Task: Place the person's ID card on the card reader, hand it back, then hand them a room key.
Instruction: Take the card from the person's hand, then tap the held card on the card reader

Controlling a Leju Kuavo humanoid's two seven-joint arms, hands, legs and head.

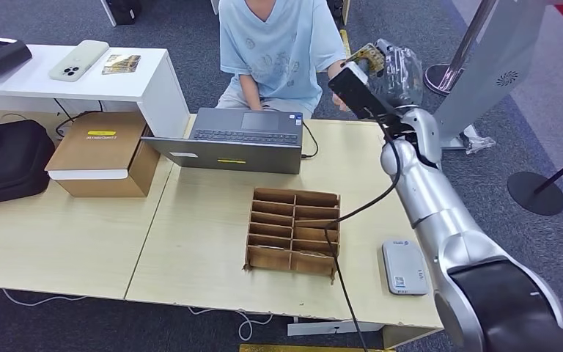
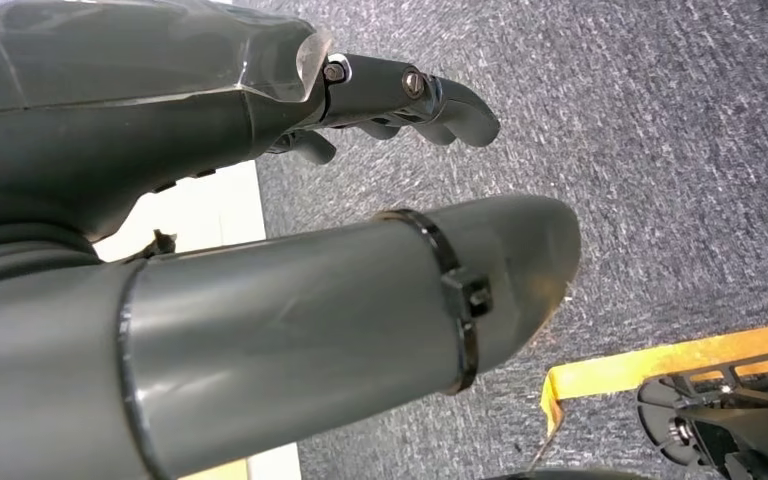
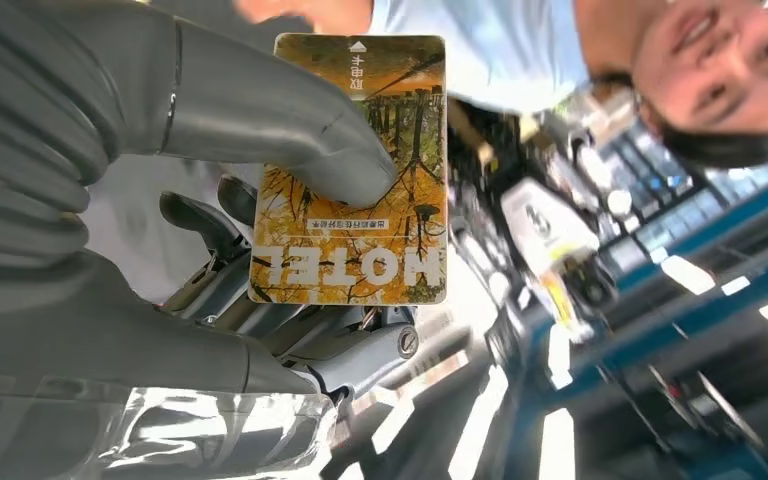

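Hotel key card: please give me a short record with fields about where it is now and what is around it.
card: hotel key card, printed HOTEL
held by: right hand, thumb pressed on the card's face
position: raised past the table's far edge, toward the person
left hand: holds nothing, hangs over carpet
card reader: on table, nothing on it
also on table: laptop, cardboard divider tray

The person's head (image 1: 264,6) is cut off by the head view's top edge. Part of the room key (image 3: 350,170) is covered by the right hand's thumb (image 3: 290,120). The card reader's (image 1: 404,267) markings are too small to be read.
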